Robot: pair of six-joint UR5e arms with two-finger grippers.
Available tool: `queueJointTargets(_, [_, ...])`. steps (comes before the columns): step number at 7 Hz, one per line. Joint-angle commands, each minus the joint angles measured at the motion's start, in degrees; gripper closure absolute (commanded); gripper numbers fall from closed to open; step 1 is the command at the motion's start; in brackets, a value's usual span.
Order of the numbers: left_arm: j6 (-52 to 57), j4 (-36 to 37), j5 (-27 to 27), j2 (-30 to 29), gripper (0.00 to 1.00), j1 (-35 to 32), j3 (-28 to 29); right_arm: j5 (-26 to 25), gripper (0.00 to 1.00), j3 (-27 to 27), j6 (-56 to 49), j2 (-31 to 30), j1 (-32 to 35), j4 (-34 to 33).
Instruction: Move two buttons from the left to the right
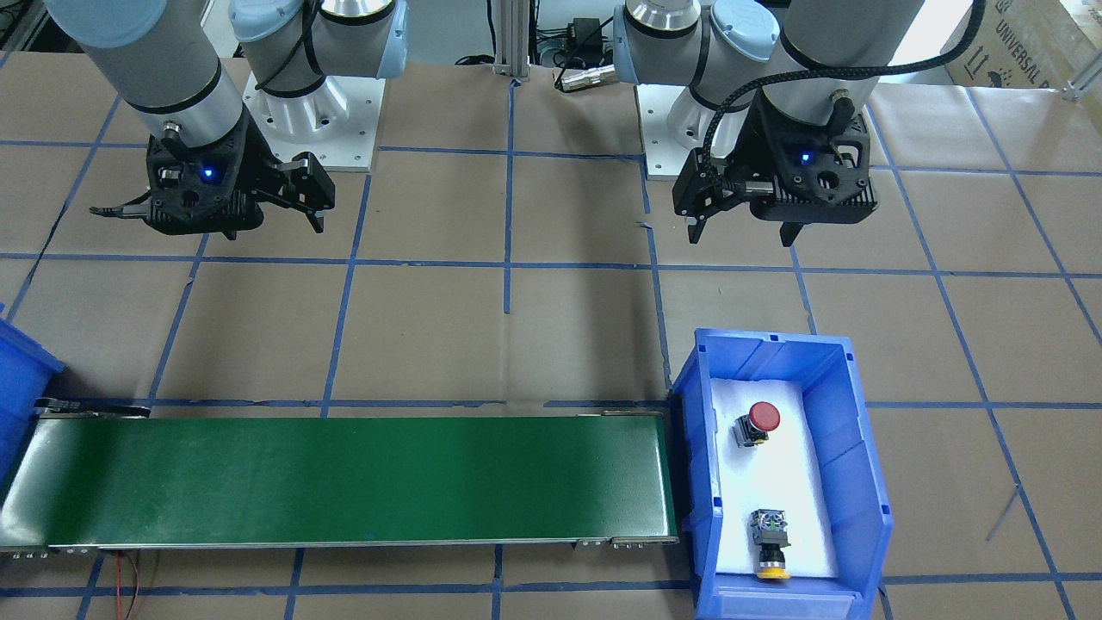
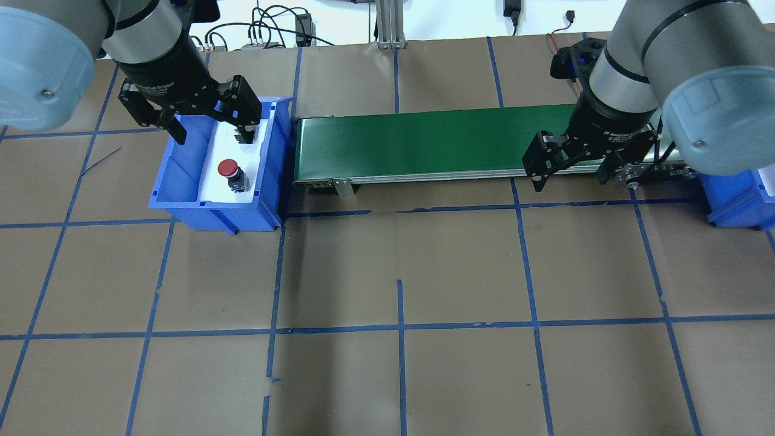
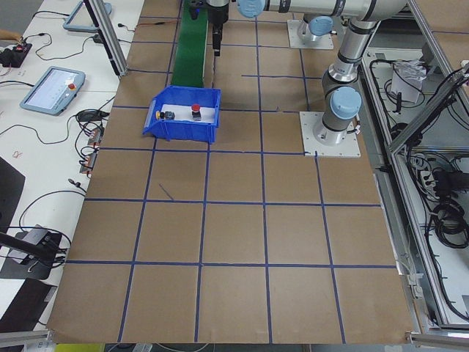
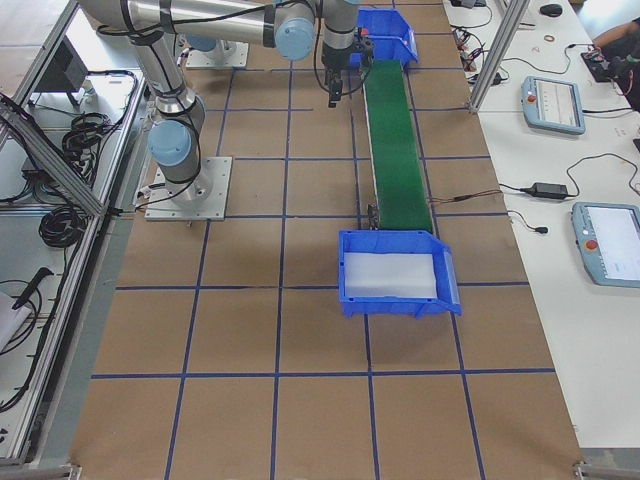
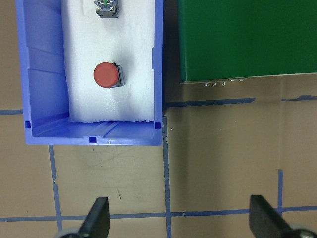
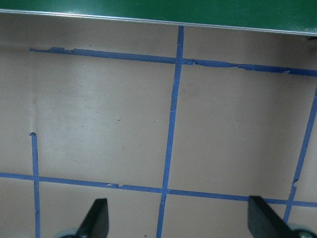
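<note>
1. The left gripper [image 2: 212, 134] has its jaws spread wide and holds nothing. It hangs over the table [image 2: 387, 272], on the robot's side of the green conveyor belt [image 1: 344, 482], just past the belt's left end.
2. The right gripper [image 2: 570, 177] is likewise wide apart and empty, above the table on the robot's side of the belt, near the belt's middle.
3. A blue bin [image 1: 852, 448] stands against the belt's left end. Both buttons lie apart on its white pad.
4. The red button [image 1: 762, 422] is the one nearer the robot.
5. The yellow button [image 1: 769, 542] lies farther out, on its side, cap pointing away from the robot.
6. A second blue bin [image 4: 345, 270] sits at the belt's right end.
</note>
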Motion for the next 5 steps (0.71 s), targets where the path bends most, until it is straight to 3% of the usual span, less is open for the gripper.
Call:
queueJointTargets(1, [-0.04,-2.59,0.35,0.04,0.0,0.08,0.92,-0.01,0.0,0.1,0.0,0.02,-0.09,-0.09])
queueJointTargets(5, [0.23,-2.27,0.26,-0.13,0.0,0.96,0.14,-0.1,0.0,0.11,-0.09,0.02,-0.09,0.0])
